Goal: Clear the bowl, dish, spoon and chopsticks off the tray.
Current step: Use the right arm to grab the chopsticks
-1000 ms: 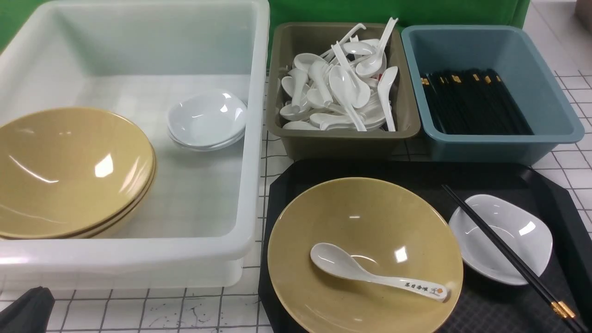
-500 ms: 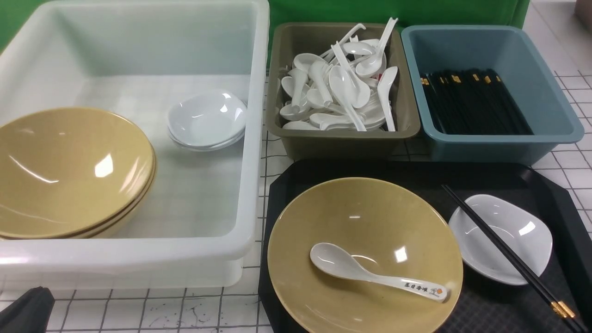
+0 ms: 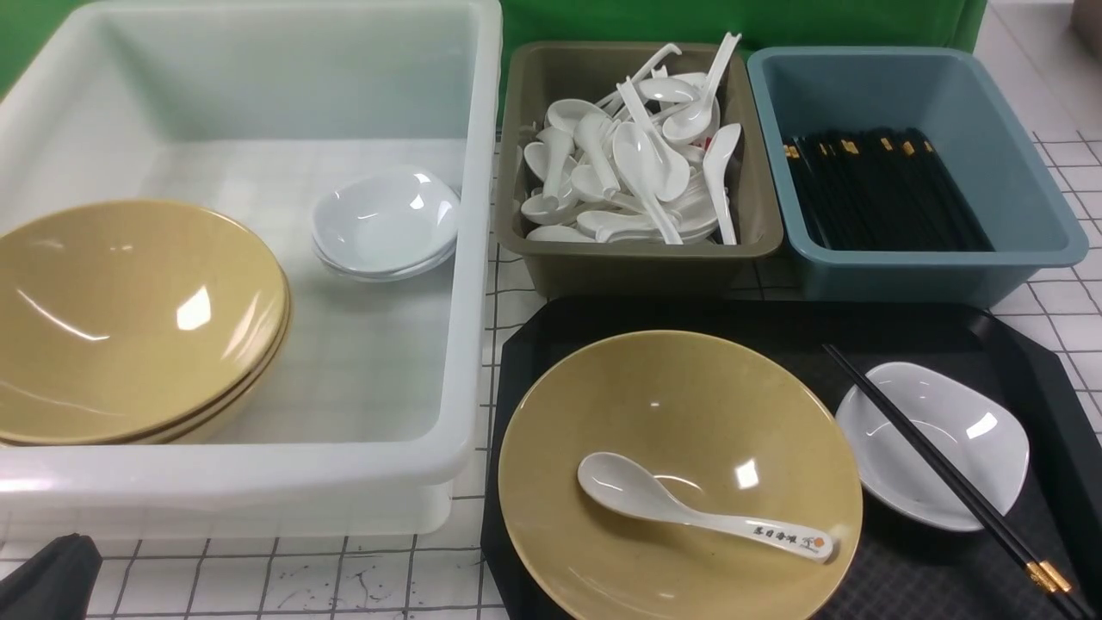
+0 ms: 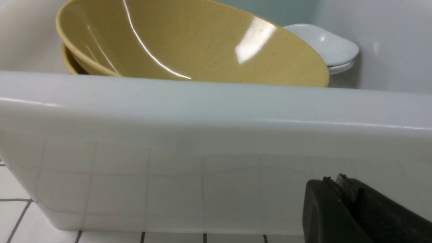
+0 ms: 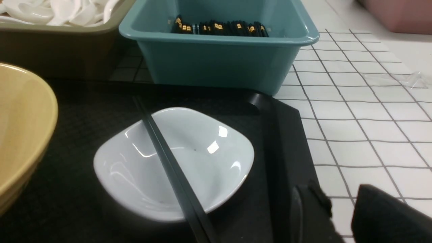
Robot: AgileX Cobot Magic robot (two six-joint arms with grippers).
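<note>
Since all four items lie on the tray (image 3: 758, 323), no part of the clearing task is done.

**Task status**
- The bowl (image 3: 689, 405) stands on the left half of the tray, reaching the near edge.
- The spoon (image 3: 689, 508) lies inside the bowl, with its printed handle end resting against the bowl's near right rim.
- The dish (image 3: 964, 422) sits beside the tray's right edge, just right of the bowl.
- The chopsticks (image 3: 938, 465) lie diagonally across the dish, with their gold-banded ends at the tray's near right corner.
- Judged receiving points:
  - the white tub (image 3: 482, 172) at the left of the table, which holds stacked tan bowls (image 3: 129, 319) and stacked white dishes (image 3: 387, 220);
  - the olive bin (image 3: 637, 258) of white spoons beyond the tray's far edge;
  - the blue bin (image 3: 904, 267) of black chopsticks beside the olive bin.
- All four removals are left to do.

**Arm pose**
- The left gripper (image 4: 339, 189) is low at the near left corner of the table, just outside the tub's near wall. It is clenched and grasps nothing.
- The right gripper (image 5: 337, 194) is low beside the tray's right edge and faces the dish. Its fingers stand apart with nothing between them, and it touches no item. It does not appear in the front view.
</note>
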